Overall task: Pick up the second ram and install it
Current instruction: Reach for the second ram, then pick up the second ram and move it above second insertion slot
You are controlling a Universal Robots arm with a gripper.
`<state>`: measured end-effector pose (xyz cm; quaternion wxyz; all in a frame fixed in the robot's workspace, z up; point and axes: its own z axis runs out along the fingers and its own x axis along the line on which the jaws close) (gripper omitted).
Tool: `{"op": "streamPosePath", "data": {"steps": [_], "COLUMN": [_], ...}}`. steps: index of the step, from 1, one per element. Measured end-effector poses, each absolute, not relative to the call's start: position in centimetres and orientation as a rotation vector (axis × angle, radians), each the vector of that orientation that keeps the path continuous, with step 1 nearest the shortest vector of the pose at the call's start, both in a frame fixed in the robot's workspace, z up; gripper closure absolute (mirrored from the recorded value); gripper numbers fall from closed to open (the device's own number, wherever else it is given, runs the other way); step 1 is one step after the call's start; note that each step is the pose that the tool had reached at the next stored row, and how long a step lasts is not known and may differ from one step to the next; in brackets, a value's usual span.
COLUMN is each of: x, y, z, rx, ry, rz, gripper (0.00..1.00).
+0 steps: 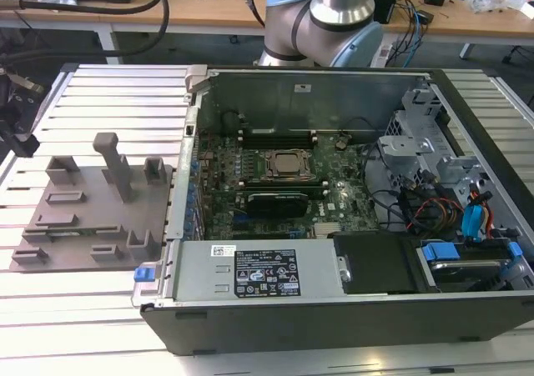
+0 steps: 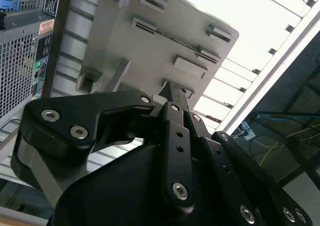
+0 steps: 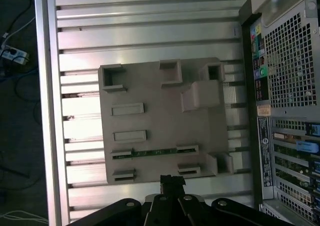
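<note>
Green strip, narrow: the second ram (image 3: 150, 154). It stands on its long edge on the grey fixture plate (image 3: 150, 100), its ends seated in two slotted holders (image 3: 122, 153). Only its thin edge shows in the first wrist view, so its chips cannot be made out.

- Grey fixture plate (image 1: 92, 218): in the exterior view it lies flat on the table at nine o'clock from the computer case (image 1: 334, 309). It carries low slotted blocks and one upright post (image 1: 113, 163). The ram is too slight to pick out here.
- Black gripper (image 3: 173, 179): in the first wrist view its fingers are drawn together with nothing between them. It appears at the plate's edge, beside an empty pair of holders (image 3: 189, 171) and apart from the ram. It is well above the plate. In the second wrist view the gripper (image 2: 169, 89) has its own linkages across much of the plate, and its body is cut off by the frame.
- Aluminium slotted table (image 1: 100, 101): it bears both plate and case.
- Computer case: open-sided and lying flat, with the motherboard (image 1: 225, 176) and CPU socket (image 1: 286, 166) exposed. Its near wall hides the board's six o'clock margin. The perforated rear panel (image 3: 290, 60) shows in the first wrist view, partly cut off.
- Robot arm (image 1: 321, 17): its base joint stands at twelve o'clock from the case and is cropped by the frame.
- Dark shape (image 1: 12, 130): it sits at the exterior view's nine o'clock edge, cut off and not identifiable.
</note>
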<state>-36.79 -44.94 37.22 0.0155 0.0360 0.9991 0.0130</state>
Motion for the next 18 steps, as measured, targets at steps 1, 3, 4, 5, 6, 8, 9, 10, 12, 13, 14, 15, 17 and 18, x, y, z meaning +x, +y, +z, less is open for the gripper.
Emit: {"op": "streamPosePath", "data": {"steps": [1,3,4,5,6,8,9,10,12,13,14,15,17,18], "x": [-36.79,-36.79,-36.79,-36.79,-36.79,-36.79,-36.79,-36.79,-36.79,-36.79,-36.79,-36.79,-36.79,-36.79], "y": [-44.94,-44.94,-44.94,-44.94,-44.93,-44.93,-44.93,-44.93,-44.93,-44.93,-44.93,-44.93,-44.93,-44.94], "z": [37.22,37.21,37.21,37.20,37.20,37.20,37.20,37.20,37.20,37.20,37.20,37.20,37.20,37.20], "rx": [0.112,0.112,0.112,0.112,0.054,-0.095,-0.156,-0.210,-0.331,-0.393,-0.459,-0.553,-0.671,-0.700], "ry": [3.108,3.108,3.108,3.108,3.110,3.111,3.109,3.106,3.097,3.090,3.081,3.067,3.045,3.038], "rz": [0.041,0.041,0.041,0.041,0.042,0.044,0.045,0.045,0.047,0.048,0.049,0.050,0.051,0.052], "gripper": [0.90,0.90,0.90,0.90,0.90,0.90,0.90,0.90,0.90,0.90,0.90,0.90,0.90,0.90]}}
